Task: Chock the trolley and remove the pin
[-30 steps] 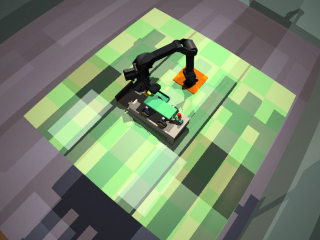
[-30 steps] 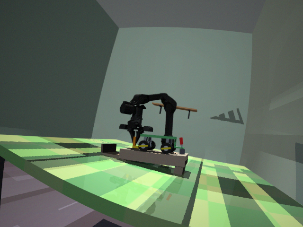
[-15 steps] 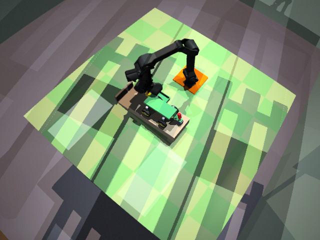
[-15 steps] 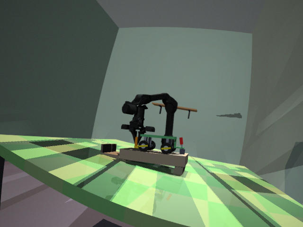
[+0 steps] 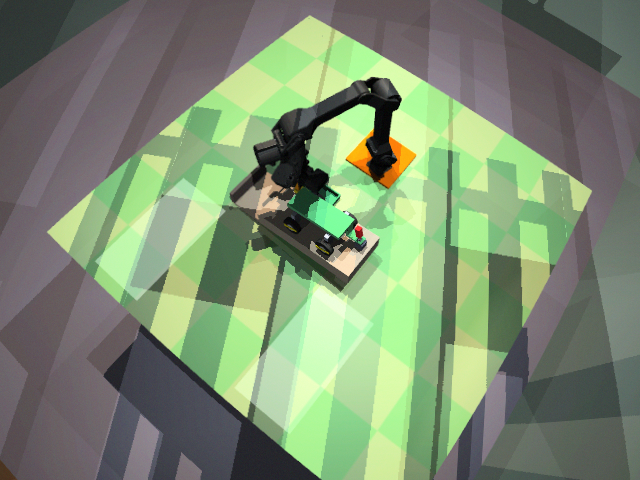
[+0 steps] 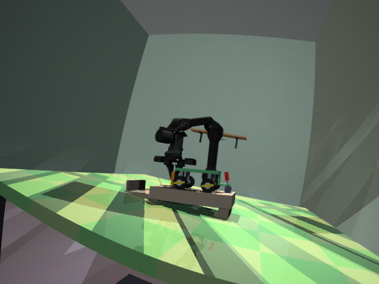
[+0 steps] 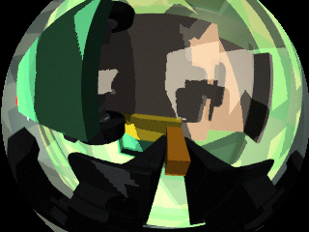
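My gripper (image 5: 297,187) (image 6: 172,176) (image 7: 173,140) is shut on the orange handle (image 6: 173,178) (image 7: 178,151) of the yellow chock (image 7: 155,127). The chock is at the downhill side of the tray-side lower wheel (image 7: 112,129), very close to it; contact and the rubber base cannot be made out. The green trolley (image 5: 323,211) (image 6: 197,171) (image 7: 63,72) stands on the ramp (image 5: 348,266) (image 6: 189,197). The red-headed stop pin (image 5: 358,231) (image 6: 226,176) stands upright at its uphill end. The green tray (image 5: 336,198) is partly hidden behind the trolley.
A raised end board (image 5: 245,189) (image 6: 135,185) (image 7: 262,72) crosses the ramp's low end. The arm's base stands on an orange plate (image 5: 356,157) beyond the tray. The trolley's deck is close beside the gripper on the uphill side.
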You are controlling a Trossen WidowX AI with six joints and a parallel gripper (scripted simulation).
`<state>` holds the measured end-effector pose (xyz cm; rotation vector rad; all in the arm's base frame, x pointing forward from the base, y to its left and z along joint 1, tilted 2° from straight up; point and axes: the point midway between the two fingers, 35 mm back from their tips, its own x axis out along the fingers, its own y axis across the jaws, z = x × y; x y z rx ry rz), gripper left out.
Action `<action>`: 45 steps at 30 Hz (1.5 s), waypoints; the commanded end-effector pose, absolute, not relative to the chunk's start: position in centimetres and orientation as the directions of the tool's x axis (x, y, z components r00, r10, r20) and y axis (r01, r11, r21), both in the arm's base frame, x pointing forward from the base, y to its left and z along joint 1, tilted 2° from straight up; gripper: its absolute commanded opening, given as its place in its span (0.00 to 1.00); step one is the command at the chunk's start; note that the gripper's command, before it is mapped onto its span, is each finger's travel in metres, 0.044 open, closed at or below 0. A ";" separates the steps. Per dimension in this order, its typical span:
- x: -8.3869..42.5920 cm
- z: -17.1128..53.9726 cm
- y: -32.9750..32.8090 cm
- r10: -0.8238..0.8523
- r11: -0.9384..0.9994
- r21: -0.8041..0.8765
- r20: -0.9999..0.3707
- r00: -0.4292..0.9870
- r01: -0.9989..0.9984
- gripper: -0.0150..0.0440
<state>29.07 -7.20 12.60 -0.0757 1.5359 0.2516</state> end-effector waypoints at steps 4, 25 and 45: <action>28.9 12.7 -6.5 0.120 0.971 0.113 -0.993 0.019 -0.209 0.25; 28.9 12.7 -6.7 0.113 0.972 0.107 -0.993 0.016 -0.208 0.58; 28.8 18.6 -7.4 0.119 0.971 0.112 -0.993 0.019 -0.209 0.58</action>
